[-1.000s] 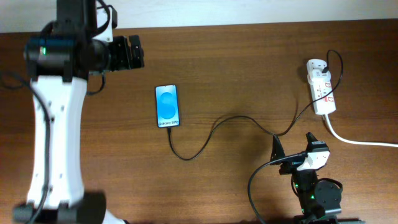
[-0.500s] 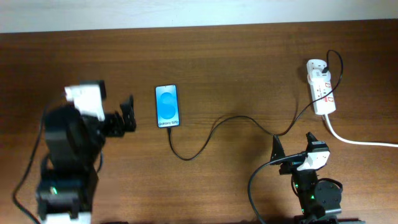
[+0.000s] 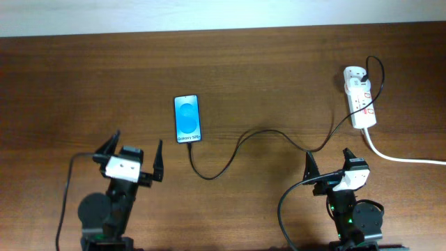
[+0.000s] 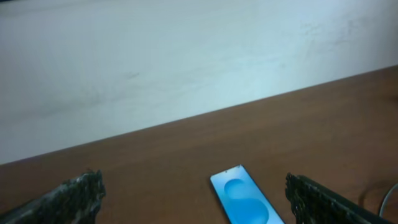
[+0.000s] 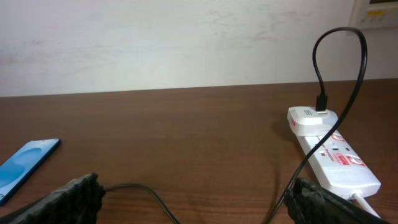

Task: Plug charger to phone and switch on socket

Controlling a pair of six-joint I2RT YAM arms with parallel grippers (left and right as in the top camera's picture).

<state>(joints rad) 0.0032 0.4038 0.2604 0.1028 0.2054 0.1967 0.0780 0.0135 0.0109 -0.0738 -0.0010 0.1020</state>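
The phone (image 3: pixel 187 119) lies flat, its blue screen lit, left of the table's middle; it also shows as the phone (image 4: pixel 245 200) and the phone (image 5: pixel 25 165). The charger (image 3: pixel 240 143) is a thin black cable. It runs from a white plug head on the socket (image 3: pixel 360 97) across the wood, and its other end is plugged into the phone's near edge. My left gripper (image 3: pixel 136 150) stands open in front of the phone, holding nothing. My right gripper (image 3: pixel 327 160) stands open near the front right. The charger (image 5: pixel 137 190) crosses the table between its fingers. The socket (image 5: pixel 333 155) lies ahead to its right.
A thick white cord (image 3: pixel 404 159) leaves the socket toward the right edge. The charger loops up above the plug head (image 5: pixel 339 59). A pale wall (image 4: pixel 186 62) stands behind the table's far edge.
My left arm has swung down from the far left of the table and now sits low at the front left, facing the phone. The right arm has not moved.
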